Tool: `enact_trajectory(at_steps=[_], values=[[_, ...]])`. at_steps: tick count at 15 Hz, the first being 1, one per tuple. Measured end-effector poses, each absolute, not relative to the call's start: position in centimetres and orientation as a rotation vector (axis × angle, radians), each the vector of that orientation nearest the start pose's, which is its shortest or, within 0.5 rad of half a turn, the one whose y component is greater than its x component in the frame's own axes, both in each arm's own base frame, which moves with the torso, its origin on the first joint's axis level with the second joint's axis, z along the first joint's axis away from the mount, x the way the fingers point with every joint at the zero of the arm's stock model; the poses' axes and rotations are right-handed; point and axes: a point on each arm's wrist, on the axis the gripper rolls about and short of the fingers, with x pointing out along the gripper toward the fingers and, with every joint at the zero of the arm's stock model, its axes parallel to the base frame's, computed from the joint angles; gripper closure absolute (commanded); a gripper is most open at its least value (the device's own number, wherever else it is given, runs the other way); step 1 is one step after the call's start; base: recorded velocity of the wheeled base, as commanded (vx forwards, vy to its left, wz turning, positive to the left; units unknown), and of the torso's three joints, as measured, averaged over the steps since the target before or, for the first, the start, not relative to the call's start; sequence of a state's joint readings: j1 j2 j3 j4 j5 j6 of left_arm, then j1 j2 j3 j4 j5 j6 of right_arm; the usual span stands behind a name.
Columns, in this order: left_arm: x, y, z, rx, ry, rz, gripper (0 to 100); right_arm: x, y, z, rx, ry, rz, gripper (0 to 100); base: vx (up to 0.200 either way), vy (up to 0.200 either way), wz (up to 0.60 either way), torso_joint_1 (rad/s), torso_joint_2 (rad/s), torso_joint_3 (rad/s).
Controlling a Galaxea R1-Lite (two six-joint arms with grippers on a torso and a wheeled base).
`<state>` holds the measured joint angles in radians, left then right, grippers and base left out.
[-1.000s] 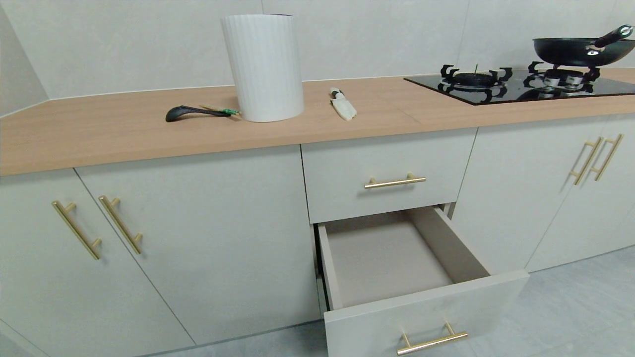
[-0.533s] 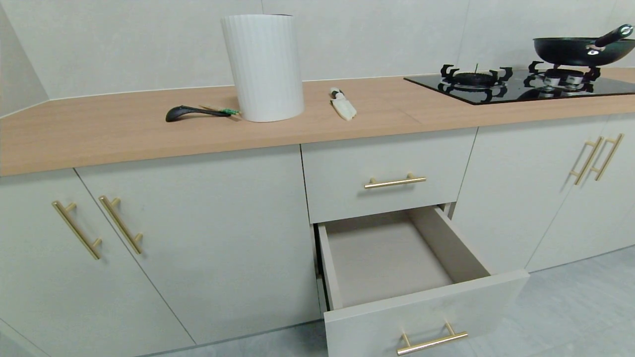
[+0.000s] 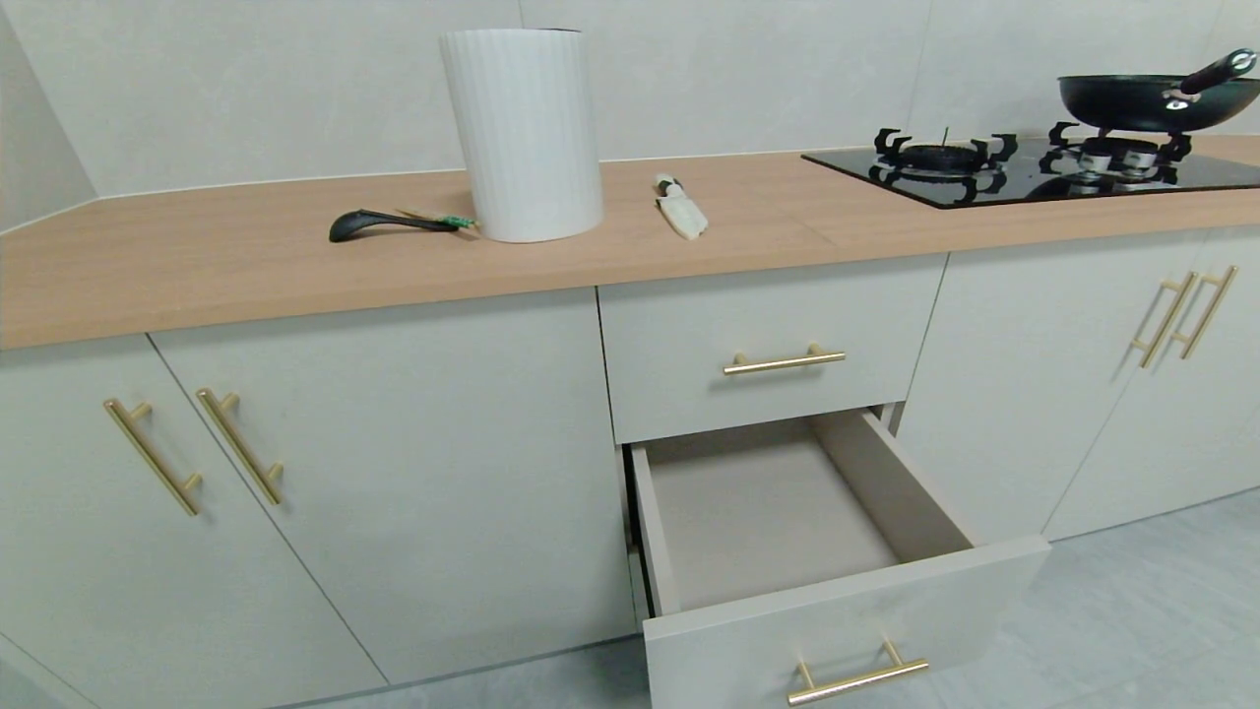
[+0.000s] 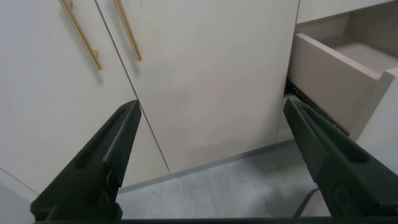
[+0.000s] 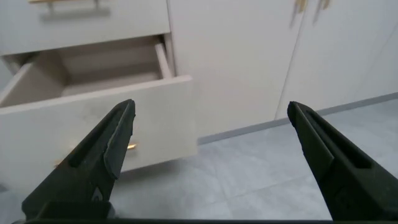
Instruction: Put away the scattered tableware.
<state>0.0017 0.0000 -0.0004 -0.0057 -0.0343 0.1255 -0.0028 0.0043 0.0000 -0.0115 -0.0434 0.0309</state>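
Note:
On the wooden countertop (image 3: 197, 266) lie a black ladle (image 3: 379, 224) with chopsticks (image 3: 438, 218) beside it, left of a tall white ribbed canister (image 3: 522, 133). A white-sheathed knife (image 3: 680, 209) lies right of the canister. Below, the lower drawer (image 3: 787, 522) stands pulled out and holds nothing. My left gripper (image 4: 211, 118) is open, low before the cabinet doors, with the drawer's corner (image 4: 336, 62) to one side. My right gripper (image 5: 211, 118) is open too, low in front of the pulled-out drawer (image 5: 93, 112), nothing between its fingers.
A black hob (image 3: 1034, 167) with a wok (image 3: 1152, 98) on a burner sits at the countertop's right end. A shut upper drawer (image 3: 778, 345) is above the open one. Cabinet doors with brass handles (image 3: 153, 455) flank it. Grey tiled floor (image 3: 1132, 620) lies below.

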Motion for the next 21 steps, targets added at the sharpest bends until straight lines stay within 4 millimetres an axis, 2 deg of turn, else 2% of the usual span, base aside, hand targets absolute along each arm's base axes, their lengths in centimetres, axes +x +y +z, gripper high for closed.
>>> enact_trajectory(at_steps=[12, 17, 21], values=[[-2.28, -0.03, 7.6, 0.068, -0.005, -0.012, 0, -2.29, -0.02, 7.59, 0.01, -0.005, -0.011, 0, 0.0, 0.2, 0.0, 0.002, 0.0, 0.004], [-2.28, -0.03, 7.6, 0.069, -0.005, -0.012, 0, -2.29, -0.02, 7.58, 0.01, -0.004, -0.011, 0, 0.2, 0.2, 0.0, 0.0, 0.0, 0.001], [-2.28, -0.03, 7.57, 0.074, -0.002, -0.012, 0, -2.29, -0.01, 7.58, 0.007, -0.004, -0.011, 0, 0.0, 0.0, 0.0, 0.0, 0.0, 0.0]])
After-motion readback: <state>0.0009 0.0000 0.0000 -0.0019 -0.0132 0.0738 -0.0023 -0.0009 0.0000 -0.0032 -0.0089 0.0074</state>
